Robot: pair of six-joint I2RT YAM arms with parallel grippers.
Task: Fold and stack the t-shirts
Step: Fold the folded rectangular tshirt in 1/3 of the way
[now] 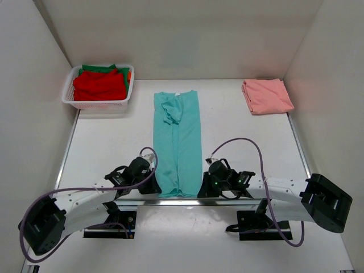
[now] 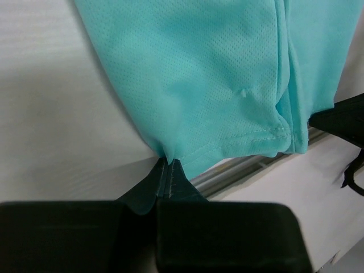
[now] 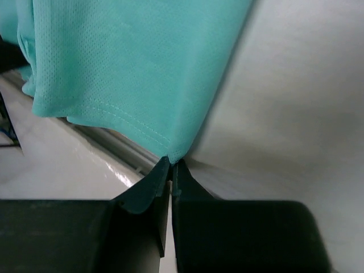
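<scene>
A teal t-shirt [image 1: 178, 142] lies in a long narrow strip down the middle of the table, collar at the far end, hem at the near edge. My left gripper [image 1: 154, 185] is shut on the hem's left corner, seen in the left wrist view [image 2: 169, 159] with the teal cloth [image 2: 216, 74] spreading away from the tips. My right gripper [image 1: 202, 189] is shut on the hem's right corner, seen in the right wrist view [image 3: 172, 161] under the teal cloth [image 3: 131, 62]. A folded salmon pink t-shirt [image 1: 267, 95] lies at the far right. Red [image 1: 99, 85], green [image 1: 101, 68] and orange [image 1: 129, 74] shirts sit in the basket.
The white mesh basket [image 1: 96, 103] stands at the far left corner. White walls close in the table on the left, back and right. A metal rail [image 1: 227, 201] runs along the table's near edge, just under both grippers.
</scene>
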